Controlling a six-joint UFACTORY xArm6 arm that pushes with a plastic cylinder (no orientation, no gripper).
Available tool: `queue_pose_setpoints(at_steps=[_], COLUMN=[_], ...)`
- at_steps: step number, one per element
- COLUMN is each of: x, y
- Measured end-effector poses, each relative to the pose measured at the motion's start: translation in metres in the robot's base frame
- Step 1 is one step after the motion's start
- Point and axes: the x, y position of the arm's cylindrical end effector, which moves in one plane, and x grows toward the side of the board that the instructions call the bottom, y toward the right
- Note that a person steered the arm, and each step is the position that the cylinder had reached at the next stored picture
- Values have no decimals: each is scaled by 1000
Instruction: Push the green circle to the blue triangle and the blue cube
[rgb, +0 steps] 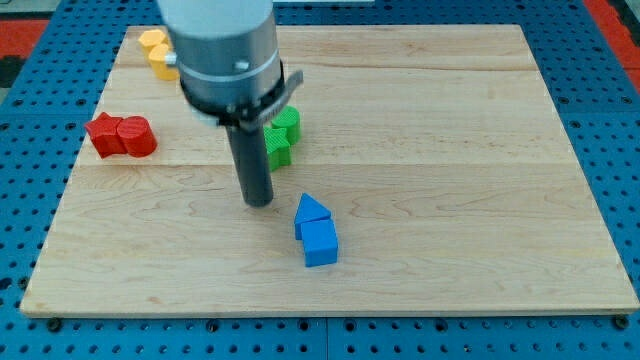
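green circle sits at the tabletop's upper middle, touching a second green block below it, partly hidden by the rod. no hand here, only my tip, left of blue triangle and blue cube. best circle behind it, then push downward.

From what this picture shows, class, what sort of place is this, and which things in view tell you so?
Probably a robotics lab bench set up for pushing trials. A bare wooden board lies on a blue perforated base, a machine-mounted rod ends in my tip, left of the blue triangle, and small blocks like the red ones lie scattered about.
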Motion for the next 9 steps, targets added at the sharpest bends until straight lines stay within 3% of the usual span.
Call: queue_pose_setpoints(at_steps=[3,4,6,8,9], x=[-167,-163,-54,-99,-116], y=[-56,38,31,30,58])
